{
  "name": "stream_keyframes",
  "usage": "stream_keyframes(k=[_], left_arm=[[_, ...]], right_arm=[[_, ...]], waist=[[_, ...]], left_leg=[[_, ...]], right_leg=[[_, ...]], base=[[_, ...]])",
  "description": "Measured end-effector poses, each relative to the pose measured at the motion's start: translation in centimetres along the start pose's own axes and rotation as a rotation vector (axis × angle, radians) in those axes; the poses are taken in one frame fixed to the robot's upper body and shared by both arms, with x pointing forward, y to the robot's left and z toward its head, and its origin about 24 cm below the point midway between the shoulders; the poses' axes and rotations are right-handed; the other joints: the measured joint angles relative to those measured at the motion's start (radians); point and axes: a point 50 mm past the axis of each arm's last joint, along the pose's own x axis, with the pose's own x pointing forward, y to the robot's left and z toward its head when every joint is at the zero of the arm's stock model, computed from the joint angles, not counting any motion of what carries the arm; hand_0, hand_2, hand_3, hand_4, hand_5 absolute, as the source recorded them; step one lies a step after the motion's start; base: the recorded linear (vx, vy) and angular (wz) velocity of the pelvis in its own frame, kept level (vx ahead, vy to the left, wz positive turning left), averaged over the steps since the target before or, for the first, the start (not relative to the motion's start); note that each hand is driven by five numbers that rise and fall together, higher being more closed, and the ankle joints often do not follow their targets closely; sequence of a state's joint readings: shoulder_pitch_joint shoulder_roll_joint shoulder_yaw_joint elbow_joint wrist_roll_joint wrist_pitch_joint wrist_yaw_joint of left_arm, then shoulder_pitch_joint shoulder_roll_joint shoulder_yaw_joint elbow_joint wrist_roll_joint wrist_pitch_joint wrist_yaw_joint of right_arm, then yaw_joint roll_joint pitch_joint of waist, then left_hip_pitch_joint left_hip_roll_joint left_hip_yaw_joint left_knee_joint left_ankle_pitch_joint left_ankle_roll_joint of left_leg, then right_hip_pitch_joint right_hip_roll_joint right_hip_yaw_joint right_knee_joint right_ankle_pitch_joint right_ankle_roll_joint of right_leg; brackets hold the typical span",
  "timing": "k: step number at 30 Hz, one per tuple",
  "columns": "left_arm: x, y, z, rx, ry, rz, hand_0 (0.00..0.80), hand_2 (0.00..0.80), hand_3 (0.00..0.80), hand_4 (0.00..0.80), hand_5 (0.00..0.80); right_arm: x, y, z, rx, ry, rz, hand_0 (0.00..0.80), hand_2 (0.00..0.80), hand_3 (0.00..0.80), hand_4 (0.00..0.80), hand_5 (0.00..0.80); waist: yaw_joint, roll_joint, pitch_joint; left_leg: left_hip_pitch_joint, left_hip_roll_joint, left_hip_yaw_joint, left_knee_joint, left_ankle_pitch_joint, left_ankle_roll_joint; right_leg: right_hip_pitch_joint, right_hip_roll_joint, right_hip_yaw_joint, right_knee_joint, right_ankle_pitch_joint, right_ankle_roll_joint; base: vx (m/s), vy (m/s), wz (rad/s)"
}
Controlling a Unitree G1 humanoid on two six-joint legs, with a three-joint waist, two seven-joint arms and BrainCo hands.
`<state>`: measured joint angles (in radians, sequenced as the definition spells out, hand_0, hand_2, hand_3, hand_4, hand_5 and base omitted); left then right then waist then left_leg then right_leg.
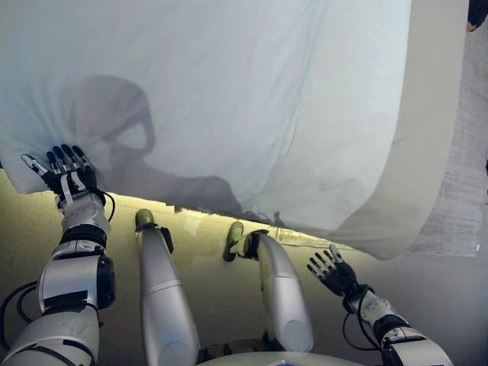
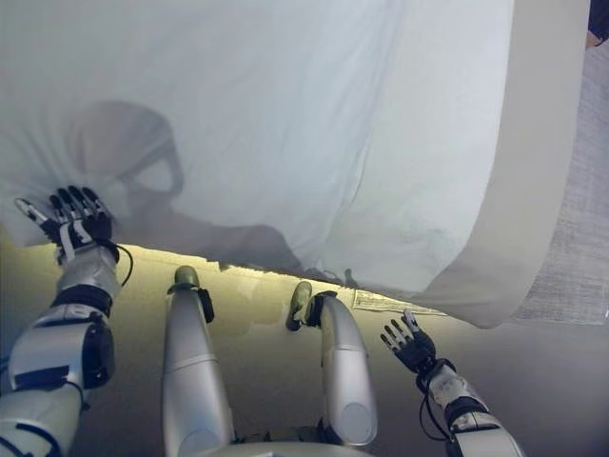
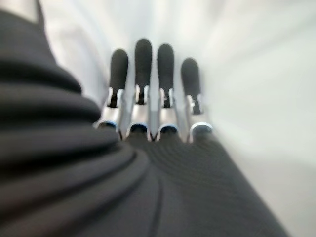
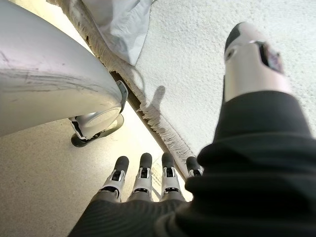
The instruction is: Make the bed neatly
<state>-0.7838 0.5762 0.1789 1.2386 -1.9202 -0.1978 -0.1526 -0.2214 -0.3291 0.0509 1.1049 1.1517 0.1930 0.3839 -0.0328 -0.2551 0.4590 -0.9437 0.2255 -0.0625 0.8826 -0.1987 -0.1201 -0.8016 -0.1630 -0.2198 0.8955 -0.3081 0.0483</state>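
- Your left robot hand [image 1: 67,174] lies flat, fingers straight, on the near left edge of the pale white bedsheet [image 1: 229,99].
- That sheet covers the bed, draping over the side [image 1: 435,137] at right.
- Your right robot hand [image 1: 332,273] hangs spread wide over the beige floor [image 1: 213,267], holding nothing, near the sheet's hanging corner.

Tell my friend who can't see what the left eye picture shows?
A big white sheet covers the bed, hanging over its near edge. The robot's left hand lies flat on the sheet's near edge, fingers straight; its right hand hangs open below the bed.
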Motion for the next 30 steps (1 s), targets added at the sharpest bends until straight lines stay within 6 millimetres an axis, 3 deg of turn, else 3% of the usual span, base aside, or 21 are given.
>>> stream_keyframes(k=[8,15,19,24,30], left_arm=[[-0.5,2.4,1.0,0.029,-0.009,0.108,0.000,0.000,0.000,0.000,0.000],[-1.9,6.5,3.7,0.051,-0.071,0.243,0.000,0.000,0.000,0.000,0.000],[-3.6,9.9,4.9,0.069,-0.093,0.333,0.000,0.000,0.000,0.000,0.000],[-6.2,14.0,4.2,0.160,-0.019,0.425,0.000,0.000,0.000,0.000,0.000],[-9.9,18.6,3.4,0.354,0.194,0.530,0.000,0.000,0.000,0.000,0.000]], right_arm=[[0.1,0.1,0.1,0.004,-0.006,0.015,0.000,0.000,0.000,0.000,0.000],[-0.1,-0.1,0.7,0.032,-0.049,0.017,0.000,0.000,0.000,0.000,0.000],[-0.2,-0.5,0.6,0.039,-0.049,0.009,0.000,0.000,0.000,0.000,0.000],[-0.4,-0.8,0.3,0.044,-0.049,0.008,0.000,0.000,0.000,0.000,0.000],[-0.9,-1.8,-1.3,0.092,-0.045,-0.004,0.000,0.000,0.000,0.000,0.000]], waist=[[0.004,0.000,0.000],[0.024,0.002,0.002],[0.027,0.012,0.008],[0.033,0.029,0.020],[0.047,0.041,0.022]], left_leg=[[-0.014,-0.006,-0.005,0.009,-0.001,-0.001],[-0.014,-0.016,-0.006,0.008,-0.002,-0.003],[-0.002,-0.025,-0.005,0.008,-0.002,-0.003],[0.079,-0.033,0.016,-0.018,-0.002,-0.002],[0.253,-0.038,0.065,-0.178,0.028,-0.003]], right_leg=[[-0.015,-0.007,-0.001,0.019,-0.010,0.001],[-0.020,-0.018,-0.001,0.033,-0.021,-0.003],[-0.007,-0.027,-0.002,0.037,-0.023,0.000],[0.056,-0.039,0.012,0.028,-0.030,0.008],[0.183,-0.041,0.019,-0.079,-0.017,-0.001]], base=[[-0.016,-0.009,0.01],[-0.009,0.013,0.03],[0.005,0.008,0.04],[0.034,0.002,0.01],[0.057,-0.015,-0.01]])
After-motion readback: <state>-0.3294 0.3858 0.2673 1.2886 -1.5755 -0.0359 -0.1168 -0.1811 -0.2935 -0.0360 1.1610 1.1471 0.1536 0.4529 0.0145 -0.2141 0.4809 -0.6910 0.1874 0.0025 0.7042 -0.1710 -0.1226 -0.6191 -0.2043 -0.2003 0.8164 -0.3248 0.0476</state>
